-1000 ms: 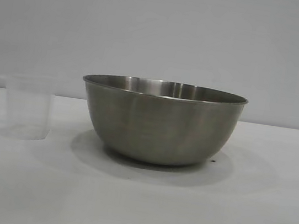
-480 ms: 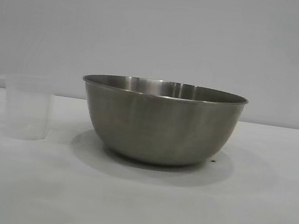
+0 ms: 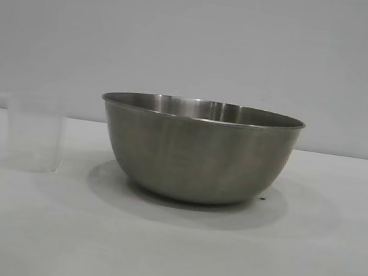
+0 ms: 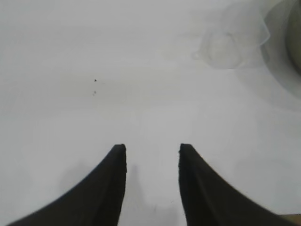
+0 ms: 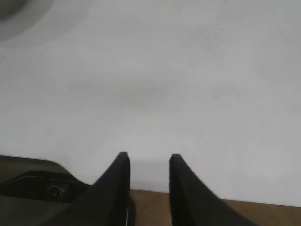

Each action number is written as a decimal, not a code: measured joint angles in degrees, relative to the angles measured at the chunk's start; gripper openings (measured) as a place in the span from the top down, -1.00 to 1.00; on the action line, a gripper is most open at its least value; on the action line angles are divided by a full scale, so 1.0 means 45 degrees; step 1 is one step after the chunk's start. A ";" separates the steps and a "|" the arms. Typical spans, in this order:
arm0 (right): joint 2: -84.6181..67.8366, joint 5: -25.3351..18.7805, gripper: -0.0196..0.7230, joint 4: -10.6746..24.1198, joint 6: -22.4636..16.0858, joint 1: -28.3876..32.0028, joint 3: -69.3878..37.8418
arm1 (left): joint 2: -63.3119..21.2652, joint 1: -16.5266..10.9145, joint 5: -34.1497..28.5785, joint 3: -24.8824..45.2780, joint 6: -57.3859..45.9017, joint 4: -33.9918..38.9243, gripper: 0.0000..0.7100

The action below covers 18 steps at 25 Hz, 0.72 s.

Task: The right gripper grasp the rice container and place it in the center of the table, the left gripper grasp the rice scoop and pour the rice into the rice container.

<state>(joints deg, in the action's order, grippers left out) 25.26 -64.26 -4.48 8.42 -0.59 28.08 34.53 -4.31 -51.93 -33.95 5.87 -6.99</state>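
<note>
Left claw [image 4: 152, 149]: jaws apart w/ a moderate gap, nothing between them, hovering over bare tabletop [image 4: 94, 117]. Rice scoop [image 4: 233, 40] sits farther off in the left wrist view, upright, well apart from the tips, w/ the edge of the rice container [image 4: 295, 37] just beyond it.

Right claw [image 5: 148, 157]: jaws also parted, empty, over bare tabletop near its edge; only the container's edge and shadow show in a corner of the right wrist view. Neither claw shows in the exterior view, the right is still, the left is moving.

Exterior view: rice container [image 3: 198, 150] stands upright, roughly mid-frame on the tabletop [image 3: 168, 252]. Rice scoop [image 3: 28, 131] stands upright toward the left-arm side, near the container but not touching. Can't tell if there's rice in the scoop; walls too pale and clear to read. Container's inside bottom hidden by its wall.

Step, as I judge it: container placed, left arm's turn begun, nothing grasped. Container already looks about central, so the right arm's move looks done.

Next calls for: left claw to reach the rice scoop, jaws straddling the handle. Plastic is smooth, so grip could slip; needs a firm close. The left arm's turn is on: line up on the scoop handle, keep it level till it's over the container.
</note>
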 joint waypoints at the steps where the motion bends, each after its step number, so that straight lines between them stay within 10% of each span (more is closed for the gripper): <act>1: 0.0000 0.0000 0.39 0.0000 0.0000 0.0000 0.0000 | -0.0325 0.0000 -0.0106 0.0192 0.0000 -0.0017 0.36; 18: 0.0000 0.0000 0.39 0.0000 0.0000 0.0000 0.0000 | -0.4366 0.0000 -0.2453 0.1272 -0.0023 -0.0017 0.36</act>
<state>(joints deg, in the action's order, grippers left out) 25.26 -64.26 -4.48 8.42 -0.59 28.08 14.88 -4.31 -62.97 -28.23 5.77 -7.07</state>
